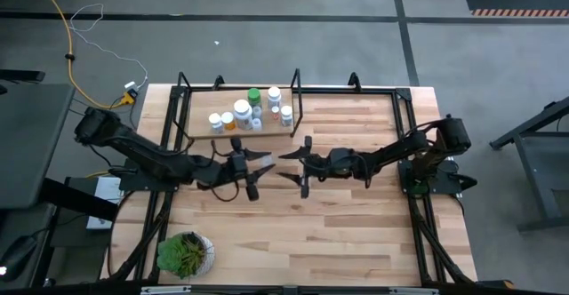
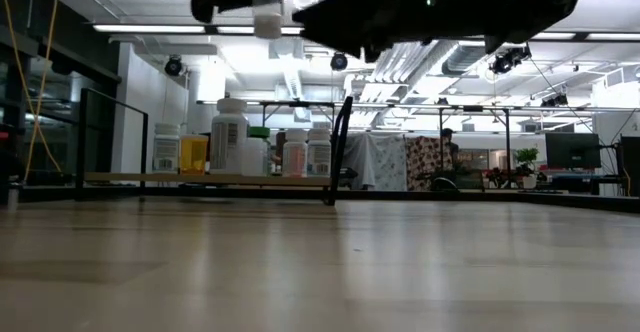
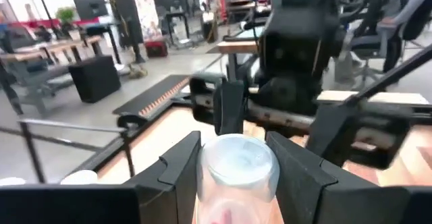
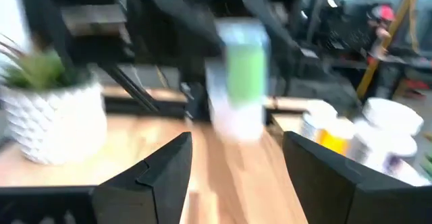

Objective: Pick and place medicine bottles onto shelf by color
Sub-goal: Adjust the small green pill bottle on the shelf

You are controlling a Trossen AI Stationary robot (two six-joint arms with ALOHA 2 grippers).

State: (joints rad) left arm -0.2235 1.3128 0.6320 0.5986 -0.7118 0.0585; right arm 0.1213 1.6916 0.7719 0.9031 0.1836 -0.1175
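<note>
plant: a spiky green one (image 1: 182,251) sat in a white textured pot near the table's front-left corner
table: light wood planks (image 1: 338,233)
cable: yellow (image 1: 62,37), snaked over the grey floor past the back-left corner
background: person (image 2: 447,142) at desks, far off

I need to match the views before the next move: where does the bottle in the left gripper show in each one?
High: bottle at mid-table, between the two arms, hard to make out.
Low: top edge, left of centre, hanging under the dark arms.
Left wrist: bottom centre, clamped in the left gripper.
Right wrist: upper centre, green label, beyond the open right gripper.
Shared landmark: shelf, behind the bottle in the high and low views.
</note>
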